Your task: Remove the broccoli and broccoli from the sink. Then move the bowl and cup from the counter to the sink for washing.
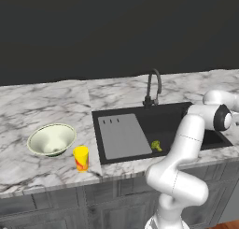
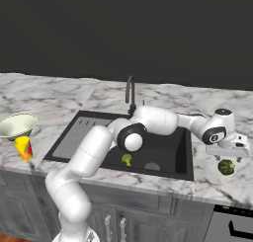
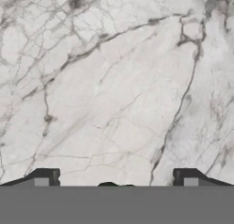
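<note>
In the right base view my gripper (image 2: 228, 156) hangs open over the counter (image 2: 212, 181), to the right of the sink (image 2: 163, 148). The darker green broccoli (image 2: 226, 167) lies on the marble just below the spread fingers, and nothing grips it. A thin dark green sliver of this broccoli (image 3: 116, 185) shows between the fingertips (image 3: 45, 177) in the hand view. The yellowish-green broccoli (image 1: 156, 145) (image 2: 126, 159) rests on the sink's (image 1: 165, 120) black floor near the front wall. The bowl (image 1: 51, 139) (image 2: 17, 125) and the yellow cup (image 1: 81, 158) (image 2: 23, 147) stand on the counter (image 1: 28, 106) left of the sink.
A grey flat panel (image 1: 122, 135) (image 2: 74, 136) covers the left part of the basin. The dark gooseneck tap (image 1: 153, 85) (image 2: 130, 94) rises behind the sink. My arm (image 2: 148, 120) stretches across the basin to the right. The counter's front edge runs close to the cup.
</note>
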